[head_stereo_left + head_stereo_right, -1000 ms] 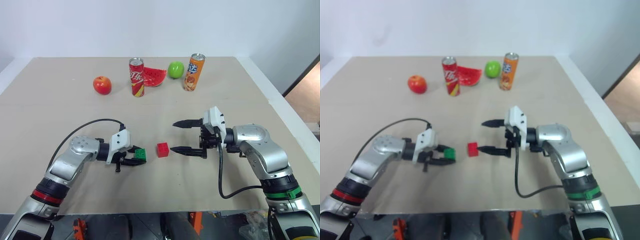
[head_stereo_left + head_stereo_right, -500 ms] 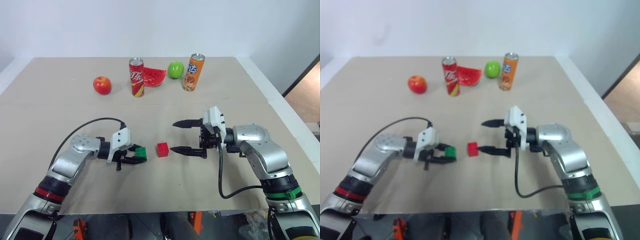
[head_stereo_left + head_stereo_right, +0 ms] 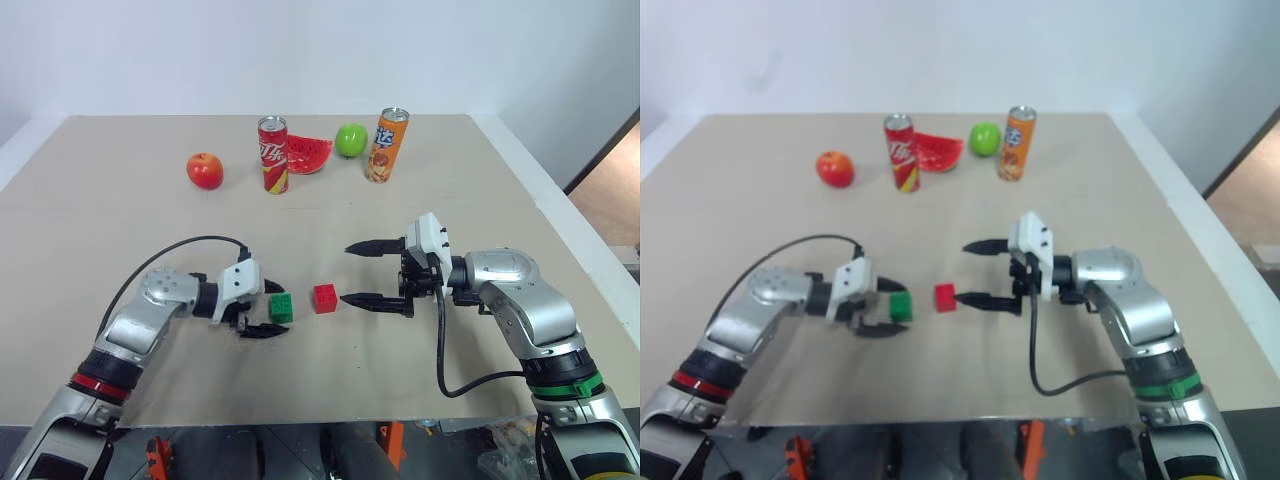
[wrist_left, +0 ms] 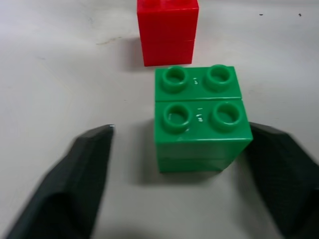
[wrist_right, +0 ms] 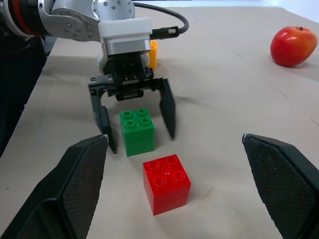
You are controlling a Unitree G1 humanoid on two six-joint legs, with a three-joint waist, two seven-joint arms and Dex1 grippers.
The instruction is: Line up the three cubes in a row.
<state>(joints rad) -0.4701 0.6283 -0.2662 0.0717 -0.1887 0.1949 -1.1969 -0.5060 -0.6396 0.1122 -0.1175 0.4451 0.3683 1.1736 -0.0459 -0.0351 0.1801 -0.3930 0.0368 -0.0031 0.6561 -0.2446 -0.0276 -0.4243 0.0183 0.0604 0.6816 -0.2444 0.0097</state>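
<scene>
- Since the earlier frame, your left hand (image 3: 268, 313) has let go: its fingers were pinched on the green cube (image 3: 281, 307) and now stand spread on either side of it, clear of its faces in the left wrist view.
- The green cube has stayed almost where it was on the desk (image 3: 120, 220), resting on its base just beside the red cube (image 3: 324, 298), a small gap between them.
- Your right hand (image 3: 362, 272) has not shifted; its fingers are spread wide, the lower fingertip just right of the red cube and not touching it.
- Both cubes sit studs up. The green cube is two bricks stacked, four studs on top; neither cube has a clear long axis. Their side faces are roughly parallel, so the pair runs left to right across the desk.
- The yellow-orange cube (image 5: 153, 54) sits behind your left hand in the right wrist view, mostly hidden, so you cannot judge its facing.
- Far side of the desk: red apple (image 3: 204, 170), red can (image 3: 273, 154), watermelon slice (image 3: 308, 154), green apple (image 3: 351, 139), orange can (image 3: 387, 145).
</scene>
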